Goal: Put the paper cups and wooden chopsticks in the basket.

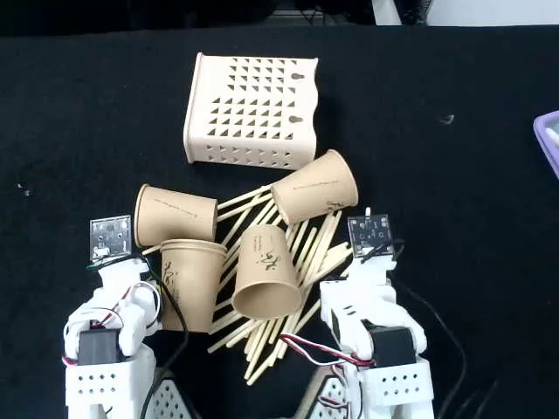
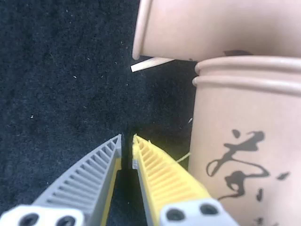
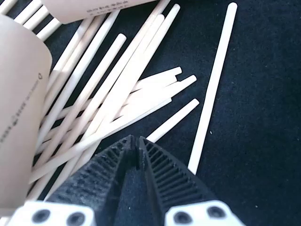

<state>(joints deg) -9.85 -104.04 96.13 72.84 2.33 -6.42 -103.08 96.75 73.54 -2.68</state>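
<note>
We see a black counter point(image 1: 70, 131) spread under everything. At its far middle lies the cream basket point(image 1: 251, 112), tipped on its side with a perforated wall facing up. The two arms sit at the near edge, the left arm point(image 1: 109, 340) and the right arm point(image 1: 376, 332), with the pile between them.

Four paper cups lie on the counter, outside the basket. One cup point(image 1: 314, 188) lies just near the basket's right corner, resting on the sticks. A second cup point(image 1: 175, 216) lies on its side to the left. A third cup point(image 1: 192, 284) sits just beside the left arm, touching the second. A fourth cup point(image 1: 266, 272) lies in the middle over the sticks, its mouth toward the arms.

The wooden chopsticks point(image 1: 262, 336) fan out in a loose heap under and between the cups, running from near the basket down toward the arms.

In its own wrist view, the left claw point(image 2: 126, 141) is clenched on nothing, just beside the ink-marked cup point(image 2: 244, 155). The right claw point(image 3: 139, 141) is likewise clenched and holds nothing, poised over the sticks' ends, with a lone stick point(image 3: 211, 84) lying apart beside it.

A purple object point(image 1: 548, 140) sits at the counter's right edge.
</note>
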